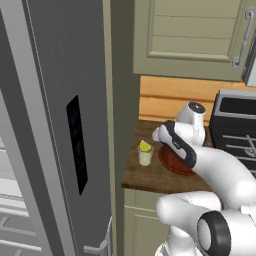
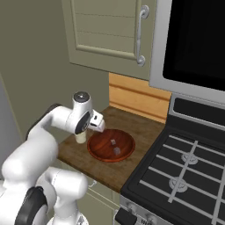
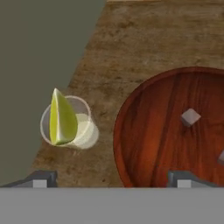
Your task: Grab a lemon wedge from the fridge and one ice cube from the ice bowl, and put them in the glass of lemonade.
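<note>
The lemon wedge point(image 3: 62, 119) stands point up inside the glass of lemonade point(image 3: 85, 133), at the wooden counter's left end beside the wall. In the left base view the wedge point(image 1: 145, 146) pokes out of the glass point(image 1: 145, 158). Right of the glass sits the reddish-brown ice bowl point(image 3: 148, 131) with two ice cubes point(image 3: 190, 117) in it. My gripper point(image 3: 113, 180) hovers open and empty above the gap between glass and bowl, one fingertip point(image 3: 41, 179) by the glass and the other over the bowl. From the right base view the gripper point(image 2: 99, 126) hangs over the bowl's point(image 2: 127, 151) left rim. The fridge point(image 1: 60, 125) door stands open at left.
A stove point(image 2: 184, 176) with grey grates adjoins the counter on the right, under a dark microwave point(image 2: 193, 39). Beige upper cabinets point(image 1: 190, 35) hang above the counter. White fridge shelves point(image 1: 10, 200) show at the lower left.
</note>
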